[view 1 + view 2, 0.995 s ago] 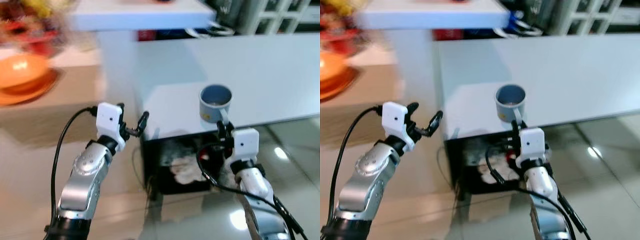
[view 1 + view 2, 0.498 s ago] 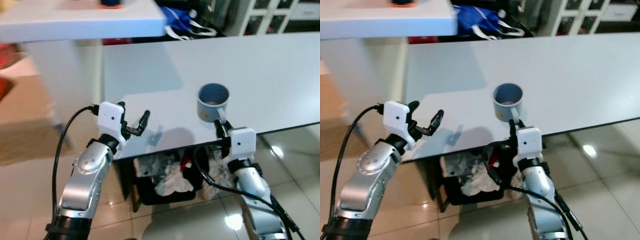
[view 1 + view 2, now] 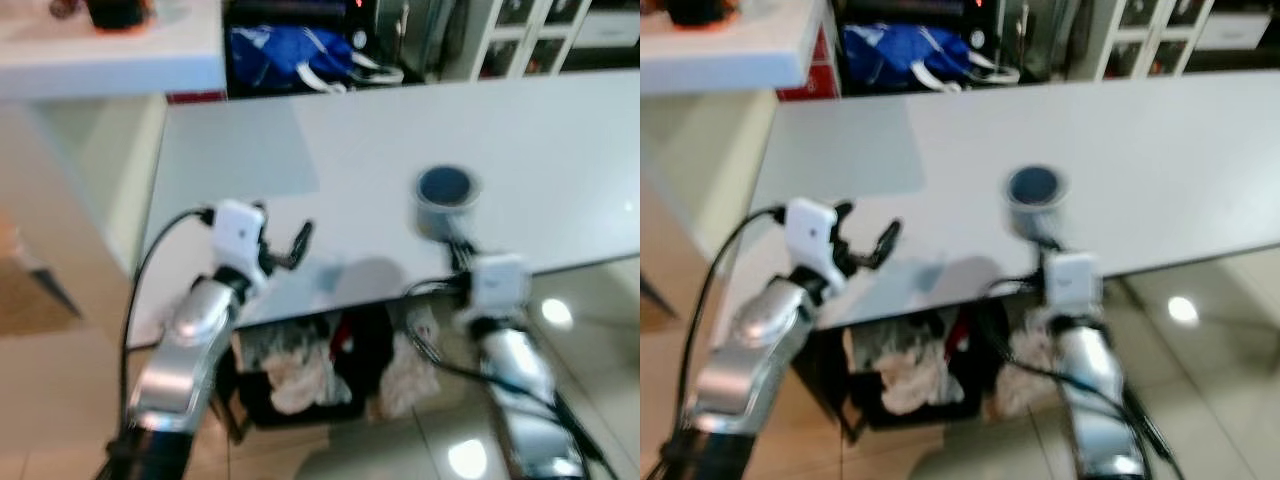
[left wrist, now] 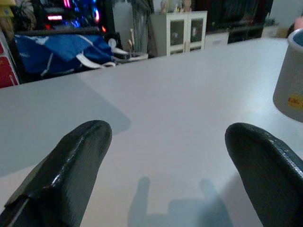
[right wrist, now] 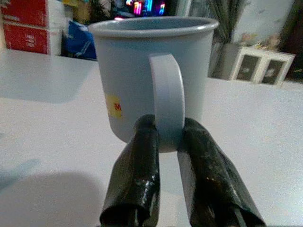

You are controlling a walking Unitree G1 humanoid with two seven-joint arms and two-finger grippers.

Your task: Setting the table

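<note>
A grey-blue mug is held upright in the air above the tabletop, near the front edge of a long white table, its handle turned toward the robot and pinched between the 2 black fingers of the right gripper, which reaches in from over that edge. The mug (a small yellow mark shows on its side) has bare tabletop stretching away on every side, widest toward the far edge and to the robot's right.

The left gripper hangs above the table's near-left corner region with its fingers spread wide and nothing between them; its shadow falls on the white surface just ahead. The mug lies off to its right, well apart from it.

Under the table, a dark bin holds crumpled pale material. Beyond the far edge, a blue bag lies on the floor beside white cabinets. A white counter juts in at the far left, above a glossy tiled floor.
</note>
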